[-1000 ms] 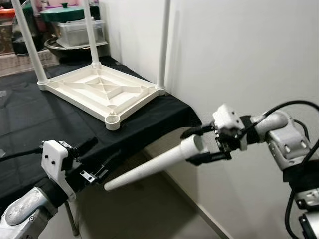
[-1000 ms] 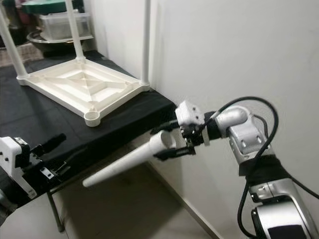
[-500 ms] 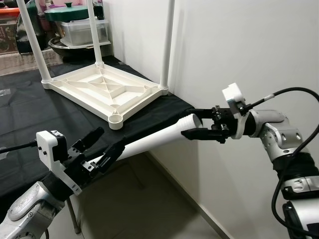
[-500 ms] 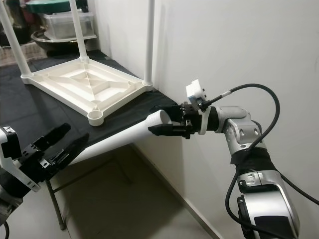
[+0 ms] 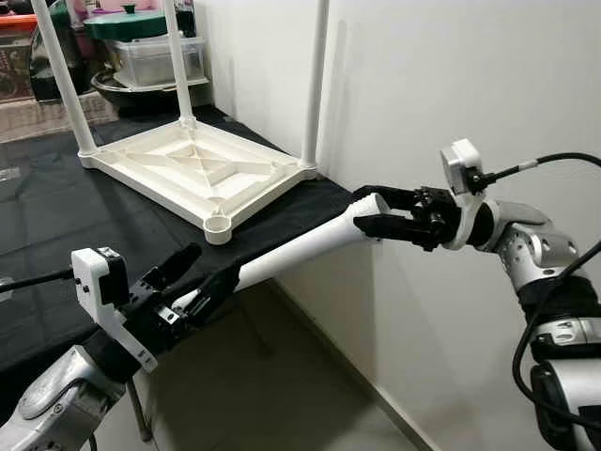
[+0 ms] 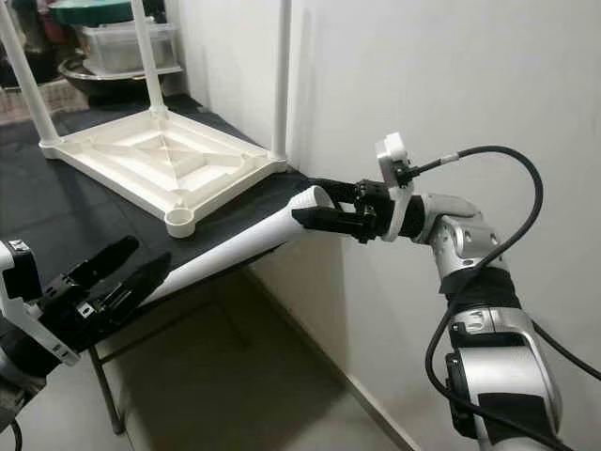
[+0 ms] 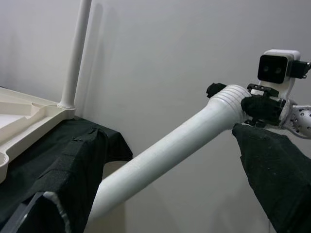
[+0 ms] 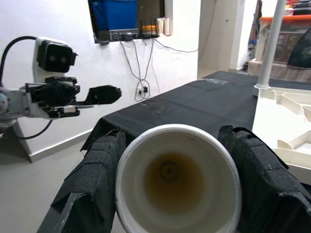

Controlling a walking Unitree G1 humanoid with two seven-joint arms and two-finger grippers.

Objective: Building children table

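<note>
A white table top [image 5: 246,193] lies upside down on the black-clothed table [image 5: 56,225] with three white legs standing in its corners. Its near corner socket [image 5: 215,225] is empty. A loose tapered white leg [image 5: 300,246] hangs in the air beyond the table's edge. My right gripper [image 5: 364,210] is shut on its wide hollow end [image 8: 175,189], pads pressed on both sides. The narrow end runs between the spread fingers of my open left gripper [image 5: 211,265], with a gap only on the right side in the left wrist view.
The white wall [image 5: 451,85] stands close behind the right arm. Plastic boxes and a metal bowl [image 5: 141,80] crowd the far end of the table. Grey floor [image 5: 282,395] lies below the leg.
My right gripper has lifted the leg's wide end up and to the right, well above table height. The left gripper rose, already open, and the narrow end now lies between its fingers.
</note>
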